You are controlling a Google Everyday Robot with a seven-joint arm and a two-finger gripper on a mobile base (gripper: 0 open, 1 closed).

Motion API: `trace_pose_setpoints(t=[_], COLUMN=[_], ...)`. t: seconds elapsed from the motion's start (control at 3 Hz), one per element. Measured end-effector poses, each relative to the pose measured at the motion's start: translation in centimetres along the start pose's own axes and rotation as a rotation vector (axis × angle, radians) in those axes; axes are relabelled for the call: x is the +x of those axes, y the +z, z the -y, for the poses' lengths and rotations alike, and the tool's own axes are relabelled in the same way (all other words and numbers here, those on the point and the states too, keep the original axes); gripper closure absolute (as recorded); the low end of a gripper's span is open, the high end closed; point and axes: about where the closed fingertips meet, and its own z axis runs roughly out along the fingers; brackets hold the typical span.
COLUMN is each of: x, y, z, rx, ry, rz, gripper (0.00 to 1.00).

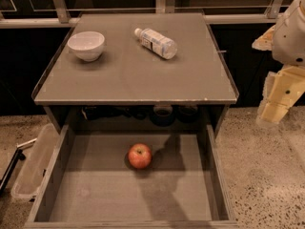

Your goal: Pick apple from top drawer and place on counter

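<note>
Below the counter [133, 75], inside the pulled-out top drawer [95, 190], we see the apple [139, 156] resting near the middle of its floor, while our gripper [274, 109] hangs well off to the right, and it is parted wide.

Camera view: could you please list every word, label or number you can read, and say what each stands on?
Bottle on the counter: label has print, too blurred to read.
White bowl, apple, top drawer: no text.
Gripper, at the right edge beside the counter: no text readable.
</note>
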Motion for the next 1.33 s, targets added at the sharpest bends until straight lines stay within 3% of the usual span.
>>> trace_pose_setpoints(t=[0.33, 0.67, 1.0, 1.33], x=[0.0, -0.6, -2.3, -3.7], y=[0.0, 0.9, 3.8, 7.5], z=[0.0, -0.5, -2.3, -2.9], rx=[0.000, 0.032, 0.043, 0.025], ry=[0.000, -0.014, -0.074, -0.102], rz=[0.000, -0.003, 0.064, 0.207], gripper=[0.00, 0.00, 0.00, 0.00])
